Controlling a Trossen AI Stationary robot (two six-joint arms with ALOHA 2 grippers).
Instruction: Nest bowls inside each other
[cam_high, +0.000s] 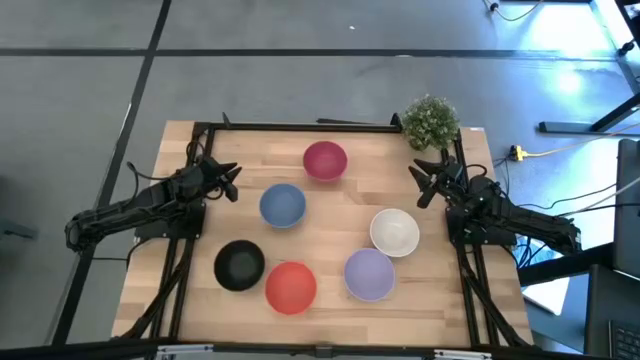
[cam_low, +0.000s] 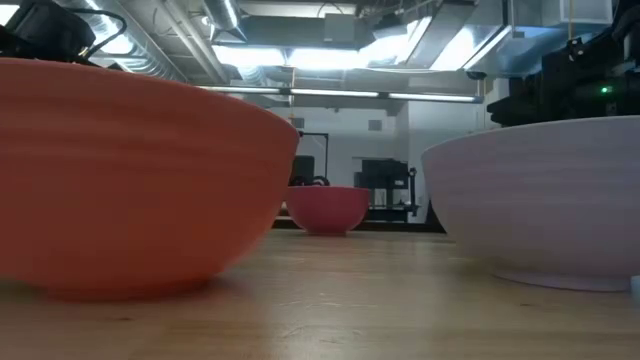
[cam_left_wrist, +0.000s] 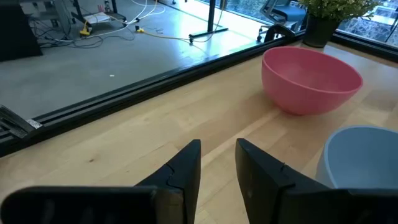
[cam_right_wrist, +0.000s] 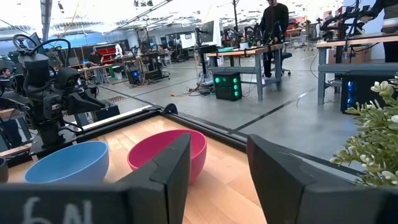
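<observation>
Six bowls stand apart, base down, on the wooden table (cam_high: 340, 215): crimson-pink (cam_high: 325, 160) at the far middle, blue (cam_high: 283, 204), white (cam_high: 395, 231), lavender (cam_high: 369, 274), red-orange (cam_high: 291, 286) and black (cam_high: 239, 265). My left gripper (cam_high: 232, 180) is open and empty at the table's left, left of the blue bowl. My right gripper (cam_high: 424, 181) is open and empty at the right, beyond the white bowl. The left wrist view shows the pink bowl (cam_left_wrist: 311, 79) and the blue bowl (cam_left_wrist: 364, 163) past the open gripper (cam_left_wrist: 217, 163). The right wrist view shows both too.
A green potted plant (cam_high: 432, 122) stands at the table's far right corner, close behind my right gripper. A dark frame rail (cam_high: 300, 127) runs along the far edge. In the right wrist view a person (cam_right_wrist: 274, 22) stands at benches far beyond the table.
</observation>
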